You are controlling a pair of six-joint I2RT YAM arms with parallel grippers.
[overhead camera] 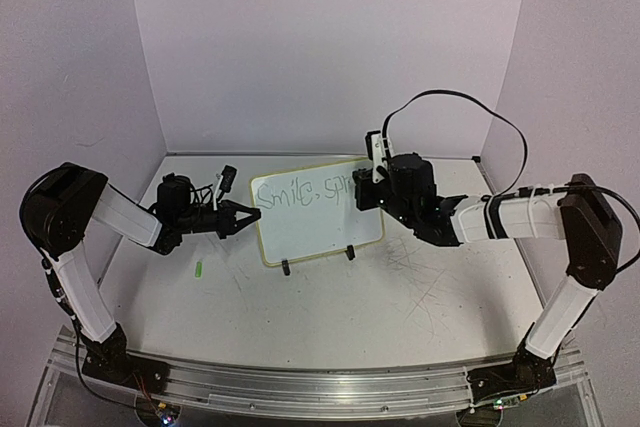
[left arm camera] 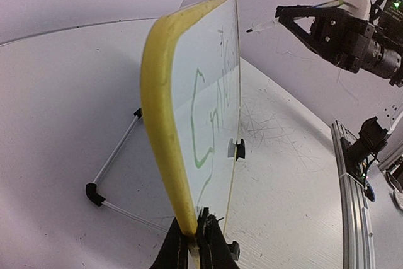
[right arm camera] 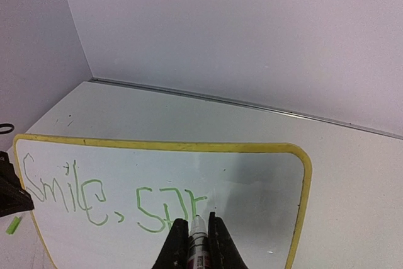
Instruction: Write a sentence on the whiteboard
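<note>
The sentence (right arm camera: 113, 200) reads "Smile, spr" in thin light green handwriting, in one line across the upper part of the whiteboard (right arm camera: 252, 181). The last letter is next to the marker tip. The whiteboard is a small white rectangle with rounded corners and a pale yellow frame. It stands tilted back on two black feet (overhead camera: 286, 268) at the middle of the counter (overhead camera: 400, 292).

The left claw (left arm camera: 195, 244) is closed on the left edge of the frame. The right claw (right arm camera: 196, 228) is closed on a white marker (right arm camera: 198, 240). The marker label print is too small to read. Tip contact with the board cannot be confirmed.

A small green piece (overhead camera: 199, 269) lies on the counter, left of the board.
</note>
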